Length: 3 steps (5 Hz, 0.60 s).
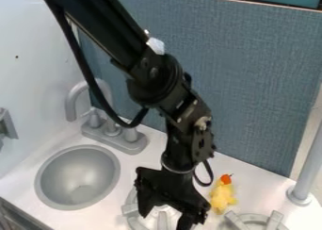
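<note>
The black pincer (167, 216), its fingers spread, hangs at bottom centre. The grey sink (75, 172) lies lower left; a burner (130, 209) is below the pincer. Just right of it sits a yellow toy (222, 197) (orange-red at the top).

A small, lumpy yellow toy (222, 198) with an orange-red piece at its upper end lies on the white countertop (256, 183), just beside the black two-finger gripper (165, 218) and near the grey toy burner at the lower right (275, 220)
</note>
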### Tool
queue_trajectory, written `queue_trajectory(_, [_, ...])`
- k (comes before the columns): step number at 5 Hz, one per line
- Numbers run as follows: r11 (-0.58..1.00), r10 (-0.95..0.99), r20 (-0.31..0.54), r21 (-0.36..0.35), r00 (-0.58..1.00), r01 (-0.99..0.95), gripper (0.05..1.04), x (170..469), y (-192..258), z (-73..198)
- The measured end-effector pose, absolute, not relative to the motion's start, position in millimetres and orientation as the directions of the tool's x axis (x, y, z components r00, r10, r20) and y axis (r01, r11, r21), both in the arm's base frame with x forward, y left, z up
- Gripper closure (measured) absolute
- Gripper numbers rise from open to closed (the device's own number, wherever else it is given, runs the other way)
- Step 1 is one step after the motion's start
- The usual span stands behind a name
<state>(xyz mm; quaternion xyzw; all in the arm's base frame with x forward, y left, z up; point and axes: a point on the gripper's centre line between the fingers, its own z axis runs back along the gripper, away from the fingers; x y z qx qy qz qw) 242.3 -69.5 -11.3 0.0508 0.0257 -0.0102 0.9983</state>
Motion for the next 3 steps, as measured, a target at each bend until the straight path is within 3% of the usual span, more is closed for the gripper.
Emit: queue_trajectory(3, [0.987,-0.139,-0.098,0.071,0.985,0.146,0.081,216,-105,-43])
